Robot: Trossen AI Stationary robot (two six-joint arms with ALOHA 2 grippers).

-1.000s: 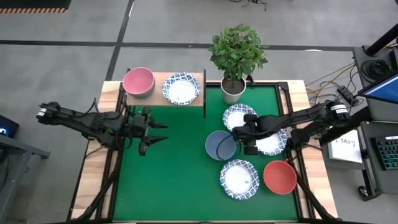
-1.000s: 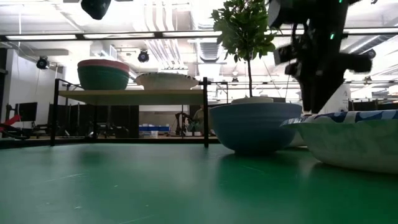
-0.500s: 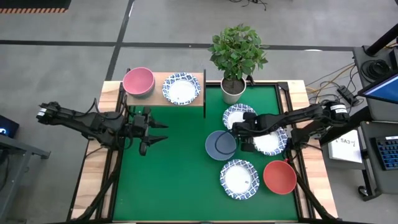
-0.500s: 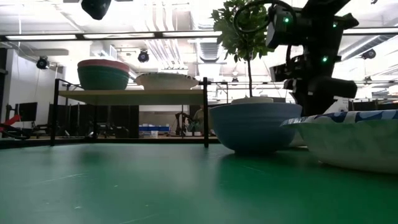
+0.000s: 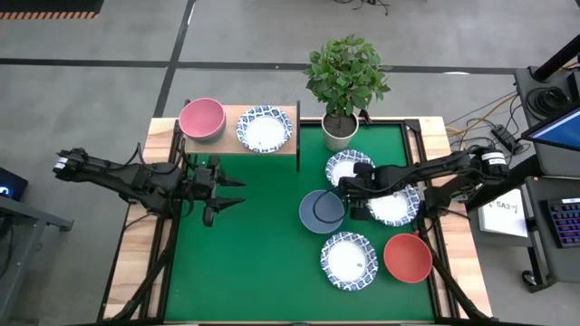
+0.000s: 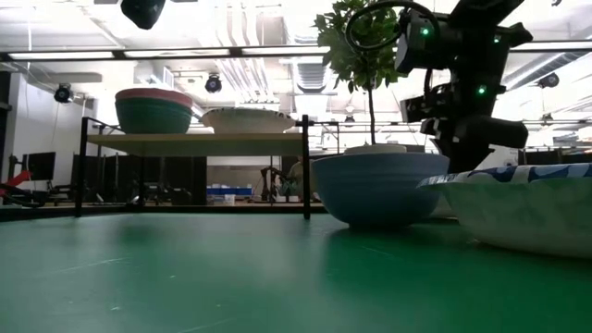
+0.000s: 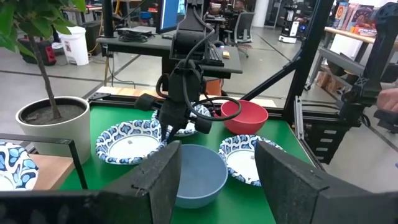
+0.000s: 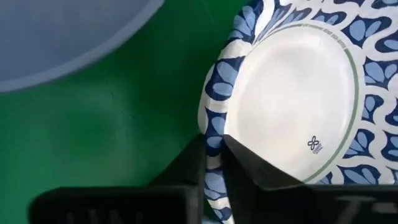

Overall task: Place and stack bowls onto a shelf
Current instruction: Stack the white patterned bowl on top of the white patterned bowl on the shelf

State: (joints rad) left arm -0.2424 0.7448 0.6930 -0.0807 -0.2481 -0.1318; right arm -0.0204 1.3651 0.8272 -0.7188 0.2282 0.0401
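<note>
My right gripper (image 5: pixel 352 206) is shut on the rim of the far white, blue-patterned bowl (image 5: pixel 397 208), behind and right of the grey-blue bowl (image 5: pixel 321 212). Two more patterned bowls (image 5: pixel 348 167) (image 5: pixel 349 261) and a red bowl (image 5: pixel 408 257) sit on the green table around it. On the shelf (image 5: pixel 237 145) at the far left, a pink bowl (image 5: pixel 201 118) sits stacked in a dark green bowl (image 6: pixel 153 116), beside a patterned bowl (image 5: pixel 265 129). My left gripper (image 5: pixel 237 192) hangs open over the table's left part, near the shelf. My right gripper pinches the patterned bowl's rim (image 8: pixel 215 127) on the side facing the grey-blue bowl. One finger (image 8: pixel 264 169) is inside the bowl and the other (image 8: pixel 185 163) outside. The fingers come from above, pointing down. The bowl sits upright on the table.
A potted plant in a pale pot (image 5: pixel 340 131) stands at the far edge, between the shelf and the bowls. The green mat's left and near-left part (image 5: pixel 245 263) is bare. Wooden table edges (image 5: pixel 136 244) flank the mat.
My right gripper has come down beside the grey-blue bowl onto the far patterned bowl's rim and taken hold of it. The bowls have stayed where they were.
</note>
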